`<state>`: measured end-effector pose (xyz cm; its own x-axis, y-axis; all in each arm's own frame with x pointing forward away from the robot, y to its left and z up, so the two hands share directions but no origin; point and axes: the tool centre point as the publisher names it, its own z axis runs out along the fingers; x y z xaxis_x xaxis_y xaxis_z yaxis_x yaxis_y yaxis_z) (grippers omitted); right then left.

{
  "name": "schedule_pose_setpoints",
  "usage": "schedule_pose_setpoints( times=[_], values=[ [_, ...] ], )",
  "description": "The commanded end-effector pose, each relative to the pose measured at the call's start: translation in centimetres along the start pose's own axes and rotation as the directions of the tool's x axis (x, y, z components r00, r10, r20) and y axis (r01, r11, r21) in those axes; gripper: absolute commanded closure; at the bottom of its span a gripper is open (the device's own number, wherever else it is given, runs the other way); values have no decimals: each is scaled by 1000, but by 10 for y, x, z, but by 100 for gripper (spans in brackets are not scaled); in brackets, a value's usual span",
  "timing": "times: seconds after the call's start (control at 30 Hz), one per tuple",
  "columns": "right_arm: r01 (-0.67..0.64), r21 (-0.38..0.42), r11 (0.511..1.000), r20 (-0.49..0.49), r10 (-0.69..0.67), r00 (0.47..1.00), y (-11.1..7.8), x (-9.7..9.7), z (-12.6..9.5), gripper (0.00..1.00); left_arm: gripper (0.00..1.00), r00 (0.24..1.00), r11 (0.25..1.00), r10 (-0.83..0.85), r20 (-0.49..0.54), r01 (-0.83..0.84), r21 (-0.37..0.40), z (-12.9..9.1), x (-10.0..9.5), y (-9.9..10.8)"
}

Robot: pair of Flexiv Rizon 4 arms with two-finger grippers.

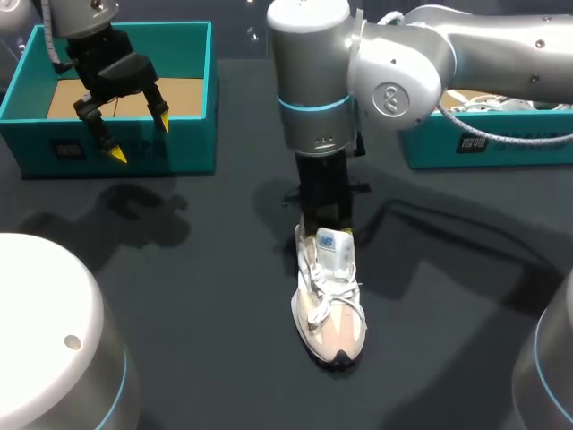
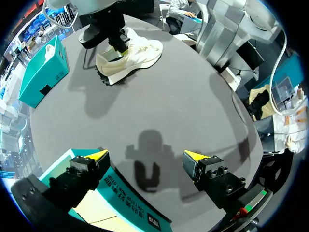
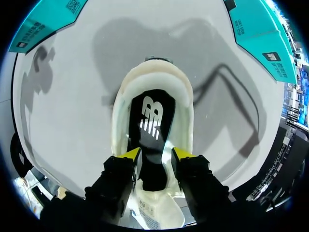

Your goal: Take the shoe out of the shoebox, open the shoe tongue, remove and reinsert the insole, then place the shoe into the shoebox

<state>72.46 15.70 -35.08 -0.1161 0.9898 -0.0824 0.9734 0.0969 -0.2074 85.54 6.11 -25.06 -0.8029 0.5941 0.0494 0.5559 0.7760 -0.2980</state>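
Note:
A white and beige sneaker stands upright mid-table, toe toward the front edge. My right gripper hangs straight down over its heel opening. In the right wrist view its yellow-tipped fingers stand a little apart at the tongue end of the opening, with the black insole lying flat in the shoe beneath and between them. The tongue is pulled up toward the wrist. My left gripper hangs open and empty over the front wall of the teal shoebox at the back left.
A second teal box holding white things stands at the back right, behind my right arm. In the left wrist view the sneaker and the right gripper lie far ahead across bare dark tabletop.

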Motion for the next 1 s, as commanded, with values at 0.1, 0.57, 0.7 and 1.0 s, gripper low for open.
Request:
schedule_pose_setpoints(
  times=[0.1,0.57,0.7,1.0],
  values=[
    [0,5,1000,10,0,1000,-4,3,-3,50,0,1000,1000,1,-1,-1,-2,0,0,0],
    [14,31,999,3,-14,1000,9,1,8,39,0,1000,1000,1,-1,-1,-2,0,0,0],
    [19,37,999,1,-19,1000,12,1,9,38,0,1000,1000,1,-1,-1,-2,0,0,0],
    [23,58,998,4,-23,1000,3,4,1,3,0,1000,1000,1,-1,-1,-2,0,0,0]
  ],
)
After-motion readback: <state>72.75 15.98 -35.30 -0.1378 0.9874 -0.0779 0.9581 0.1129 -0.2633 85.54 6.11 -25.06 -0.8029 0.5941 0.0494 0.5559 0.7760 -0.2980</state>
